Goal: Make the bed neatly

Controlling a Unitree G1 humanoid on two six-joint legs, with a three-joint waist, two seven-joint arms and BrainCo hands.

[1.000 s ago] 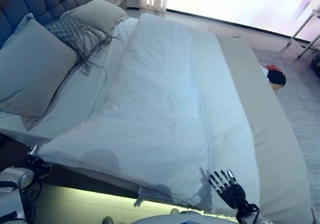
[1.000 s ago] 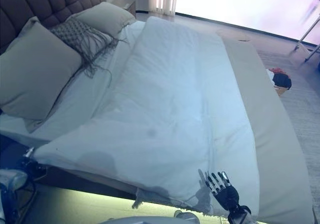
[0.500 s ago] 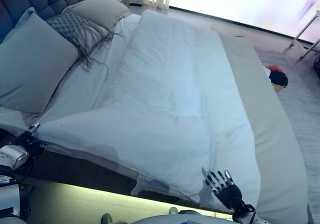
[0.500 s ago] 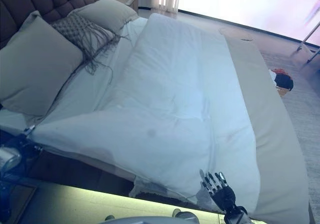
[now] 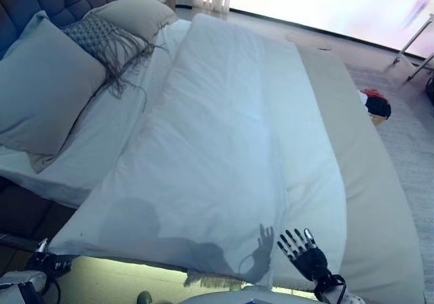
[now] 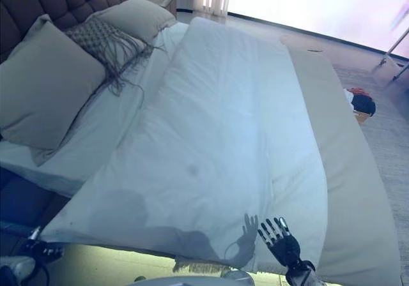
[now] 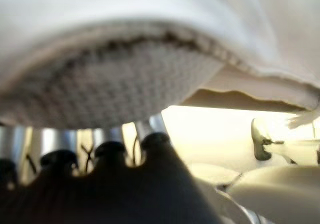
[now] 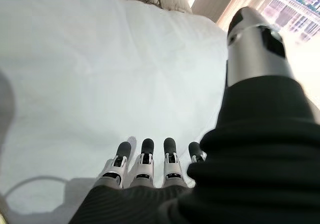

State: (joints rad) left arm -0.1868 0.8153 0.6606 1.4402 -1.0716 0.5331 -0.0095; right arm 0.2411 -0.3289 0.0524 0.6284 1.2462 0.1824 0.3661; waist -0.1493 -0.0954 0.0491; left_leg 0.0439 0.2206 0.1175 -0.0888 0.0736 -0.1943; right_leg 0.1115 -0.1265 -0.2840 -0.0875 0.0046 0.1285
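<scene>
since half a second ago the near left corner of the duvet [image 5: 224,161] has dropped from about 9 o'clock to 7 o'clock, and the diagonal fold across its near part has flattened out. that corner now sits low over the bed's near edge, at the left hand [image 7: 100,154], which shows in the head views only as a dark bit at the corner. in the wrist view cloth bunches over the fingers [image 7: 150,131]; i cannot tell whether they are curled on it. the right hand [image 5: 303,250] hovers at 5 o'clock, fingers straight and spread, palm over the duvet's near right part, holding nothing.

the duvet runs from 12 down to 6 o'clock. a strip of sheet [image 5: 102,134] lies bare at 9 to 10 o'clock beside the pillows [image 5: 47,87], and a beige strip of mattress [image 5: 369,182] lies open along 3 o'clock. a fringed edge [image 5: 210,279] hangs out under the near hem at 6 o'clock. floor [image 5: 407,141] lies beyond the right side.
</scene>
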